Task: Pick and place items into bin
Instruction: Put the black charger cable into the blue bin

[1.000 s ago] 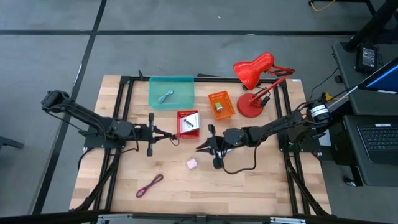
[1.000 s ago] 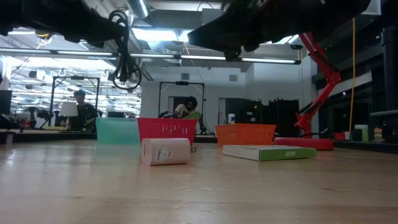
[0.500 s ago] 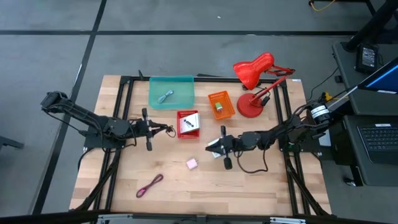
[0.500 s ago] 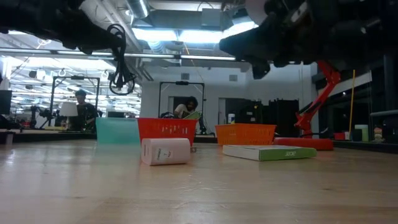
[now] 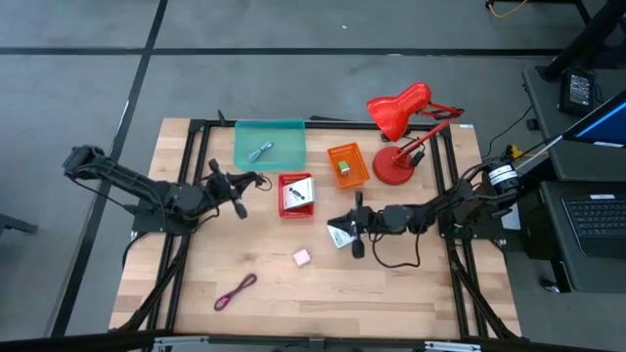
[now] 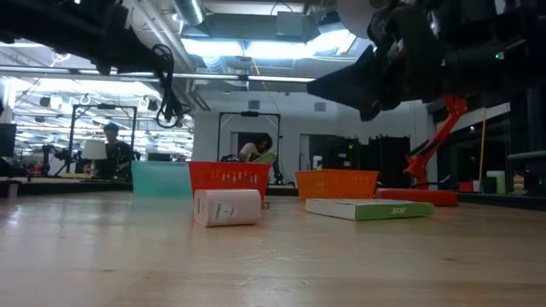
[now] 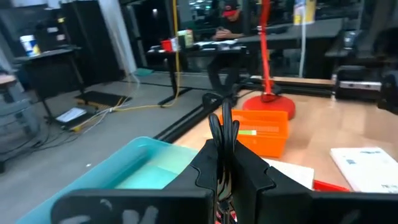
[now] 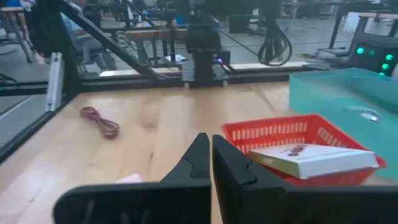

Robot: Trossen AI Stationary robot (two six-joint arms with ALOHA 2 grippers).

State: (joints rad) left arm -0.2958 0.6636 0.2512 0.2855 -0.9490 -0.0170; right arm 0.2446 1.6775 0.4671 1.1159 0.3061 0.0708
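Note:
My left gripper is shut on a black cable, just near of the teal bin; the cable dangles high above the table in the low view. A blue-grey cable lies in that bin. My right gripper, shut and empty, hovers over a white packet that lies flat on the table. A pink cube rests on the wood. A maroon cable lies toward the near edge. Another white packet sits in the red bin. My left gripper pinches the black cable between its two fingers. A loop of the cable stands out past the fingertips. The cable is lifted clear of the table, and its slack coil hangs below the gripper.
An orange bin holding a small item stands right of the red bin. The red desk lamp occupies the far right corner. A black frame runs along the table's edges. Bare wood lies between the maroon cable and the pink cube.
My left gripper has carried the black cable toward the far edge, close to the teal bin, with the cable still dangling. My right gripper has drawn back toward the table's right, uncovering the white packet beneath it.

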